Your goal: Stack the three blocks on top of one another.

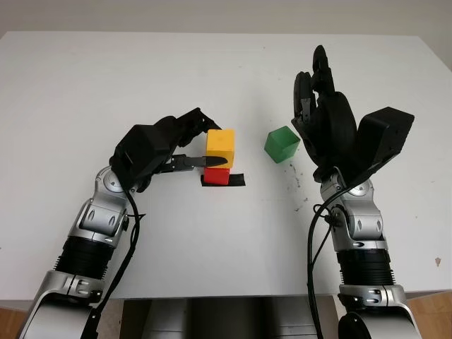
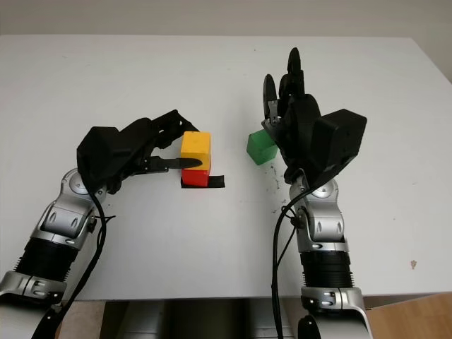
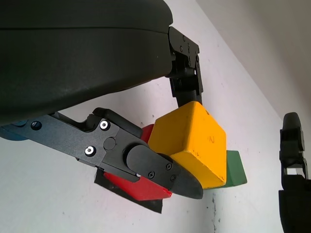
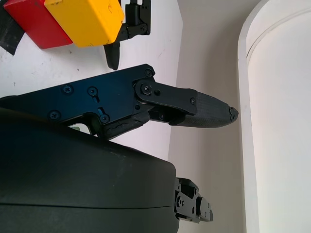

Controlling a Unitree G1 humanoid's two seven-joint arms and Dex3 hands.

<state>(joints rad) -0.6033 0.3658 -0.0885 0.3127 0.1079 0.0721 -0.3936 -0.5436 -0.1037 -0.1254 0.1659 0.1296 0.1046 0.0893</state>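
Left eye view: the left hand [image 1: 185, 152] grasps the yellow block [image 1: 220, 147], one of its fingers [image 1: 205, 162] along the near face, the others behind the far top corner. The block sits on the red block [image 1: 217, 176], which stands on a black tape mark [image 1: 236, 181] on the white bench [image 1: 212, 78]. Judgement: the step in hand is seating yellow on red; square the edges, then release straight apart without dragging the block off.

Right eye view: the right hand [image 2: 293, 116] is raised, open, holding nothing. The green block [image 2: 260, 147] lies on the bench just beside its fingers, well apart from the stack, not yet placed.

Left wrist view: the yellow block shows a matt, slightly scuffed cube with rounded edges, overhanging the red one and turned a little against it. The lower finger crosses the seam between the two.

Right wrist view: yellow over red appears beyond the open right fingers; the offset between the two blocks is plain. Recommend alignment before letting go.
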